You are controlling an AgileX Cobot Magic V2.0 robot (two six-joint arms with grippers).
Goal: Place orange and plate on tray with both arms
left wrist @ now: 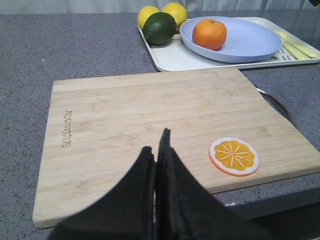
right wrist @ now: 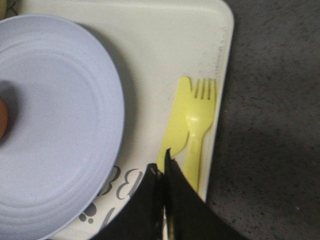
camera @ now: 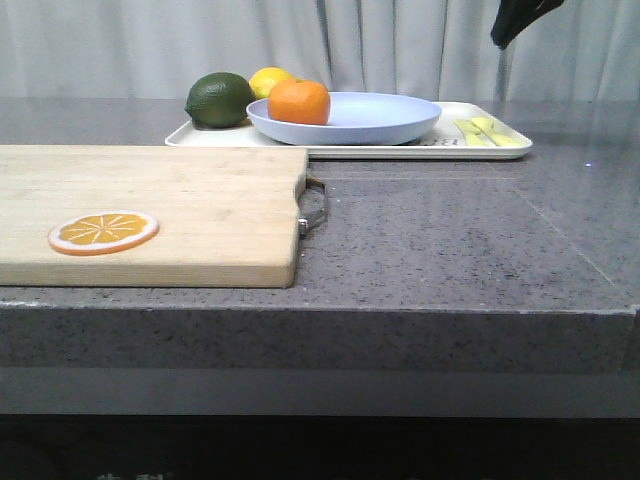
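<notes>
The orange point(camera: 299, 102) rests in the pale lavender-blue plate point(camera: 380, 120), which lies on the off-white tray point(camera: 240, 143) at the back of the counter. The left wrist view shows the same orange point(left wrist: 209, 33), plate point(left wrist: 250, 42) and tray point(left wrist: 172, 57) beyond the cutting board. My left gripper point(left wrist: 156, 142) is shut and empty above the board's near part. My right gripper point(right wrist: 162, 161) is shut and empty, high over the tray point(right wrist: 150, 55) beside the plate point(right wrist: 55, 120). In the front view only its tip point(camera: 515, 20) shows at the top right.
A wooden cutting board point(camera: 150, 210) with a metal handle point(camera: 315, 205) holds a flat orange slice point(camera: 103, 232) at the front left. A dark green fruit point(camera: 219, 99) and a lemon point(camera: 268, 80) sit on the tray's left. A yellow knife point(right wrist: 175, 125) and fork point(right wrist: 199, 120) lie on its right.
</notes>
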